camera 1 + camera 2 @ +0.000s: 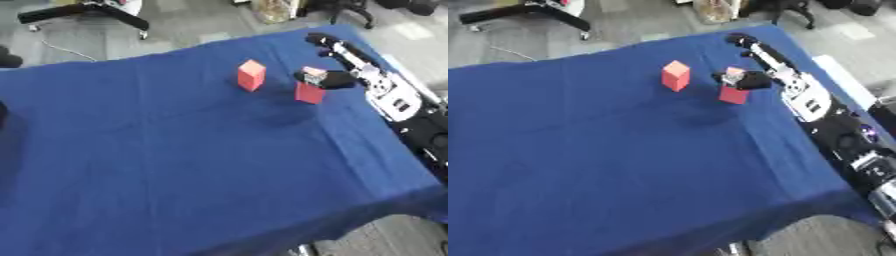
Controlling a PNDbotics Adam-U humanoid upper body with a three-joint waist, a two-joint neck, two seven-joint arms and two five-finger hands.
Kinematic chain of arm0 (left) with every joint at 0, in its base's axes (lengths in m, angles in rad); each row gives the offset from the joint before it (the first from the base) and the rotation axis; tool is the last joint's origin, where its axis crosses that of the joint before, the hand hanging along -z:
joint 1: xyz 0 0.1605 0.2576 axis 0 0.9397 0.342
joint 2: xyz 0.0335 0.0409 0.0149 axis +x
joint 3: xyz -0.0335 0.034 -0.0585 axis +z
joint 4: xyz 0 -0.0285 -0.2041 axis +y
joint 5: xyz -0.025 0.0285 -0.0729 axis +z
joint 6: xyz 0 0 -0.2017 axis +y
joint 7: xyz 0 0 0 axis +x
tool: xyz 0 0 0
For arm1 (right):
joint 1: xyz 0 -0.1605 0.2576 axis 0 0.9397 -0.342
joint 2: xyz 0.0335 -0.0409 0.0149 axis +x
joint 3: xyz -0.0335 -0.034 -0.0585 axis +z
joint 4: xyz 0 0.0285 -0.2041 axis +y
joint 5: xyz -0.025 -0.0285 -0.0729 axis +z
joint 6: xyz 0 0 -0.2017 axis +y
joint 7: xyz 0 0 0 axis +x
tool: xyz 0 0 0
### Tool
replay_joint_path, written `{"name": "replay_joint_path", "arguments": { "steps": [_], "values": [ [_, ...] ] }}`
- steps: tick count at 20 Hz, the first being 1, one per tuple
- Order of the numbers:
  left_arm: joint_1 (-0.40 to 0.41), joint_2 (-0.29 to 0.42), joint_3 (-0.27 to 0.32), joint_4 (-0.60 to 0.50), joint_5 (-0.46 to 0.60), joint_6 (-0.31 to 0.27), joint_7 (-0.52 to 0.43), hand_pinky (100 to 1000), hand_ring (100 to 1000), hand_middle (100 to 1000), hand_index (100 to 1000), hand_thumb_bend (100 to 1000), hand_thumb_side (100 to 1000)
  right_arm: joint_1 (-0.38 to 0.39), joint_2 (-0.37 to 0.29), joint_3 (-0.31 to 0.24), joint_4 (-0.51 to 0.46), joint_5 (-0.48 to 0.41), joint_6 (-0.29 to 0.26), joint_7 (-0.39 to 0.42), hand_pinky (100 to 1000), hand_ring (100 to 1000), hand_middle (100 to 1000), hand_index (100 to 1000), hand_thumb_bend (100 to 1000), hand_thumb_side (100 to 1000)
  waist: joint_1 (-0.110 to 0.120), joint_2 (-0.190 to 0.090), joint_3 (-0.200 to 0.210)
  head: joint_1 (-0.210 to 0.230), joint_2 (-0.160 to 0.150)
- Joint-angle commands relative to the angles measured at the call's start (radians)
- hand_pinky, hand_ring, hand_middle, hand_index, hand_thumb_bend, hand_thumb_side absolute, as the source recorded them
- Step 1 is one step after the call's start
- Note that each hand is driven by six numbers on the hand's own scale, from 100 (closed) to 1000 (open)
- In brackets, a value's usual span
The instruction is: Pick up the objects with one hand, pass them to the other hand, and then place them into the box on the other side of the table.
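Note:
Two red blocks are on the blue-covered table [175, 165], toward its far right. The left block [251, 75] stands upright by itself. My right hand [331, 79] reaches in from the right edge, fingers spread open, the thumb in front of the right block [309, 93]. A dark shadow lies on the cloth below and left of this block; I cannot tell whether it touches the table. My right arm [807, 100] runs along the table's right edge. My left hand just shows at the left edge of the left eye view, and no box is in view.
The table's right edge [833, 165] runs close beside my arm, and the near edge falls away at the bottom. On the grey floor beyond the far edge stand a black stand base [87, 12] and a chair base [789, 10].

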Motion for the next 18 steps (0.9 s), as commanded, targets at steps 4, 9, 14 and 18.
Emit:
{"name": "replay_joint_path", "arguments": {
  "steps": [4,9,14,18],
  "values": [
    [-0.001,-0.003,-0.002,-0.021,0.003,-0.008,-0.023,972,680,632,845,242,801,-0.034,-0.039,-0.022,0.104,0.034,-0.024,0.028,912,1000,1000,935,488,457,0.003,0.001,0.009,-0.007,-0.003],
    [0.005,-0.007,-0.003,-0.021,0.003,-0.008,-0.026,973,679,631,844,237,813,-0.039,-0.038,-0.03,0.148,0.048,-0.027,0.036,907,1000,1000,937,484,452,0.003,0.011,0.012,-0.003,-0.003],
    [0.007,-0.01,-0.004,-0.021,0.001,-0.008,-0.03,973,679,630,844,235,817,-0.039,-0.04,-0.032,0.167,0.092,-0.015,0.023,900,1000,1000,938,436,383,0.004,0.015,0.013,-0.002,-0.003],
    [0.011,-0.012,-0.004,-0.021,-0.002,-0.006,-0.03,973,678,630,845,232,822,-0.037,-0.04,-0.034,0.175,0.133,0.007,0.006,889,1000,1000,935,370,316,0.004,0.015,0.013,-0.004,-0.003]
  ]
}}
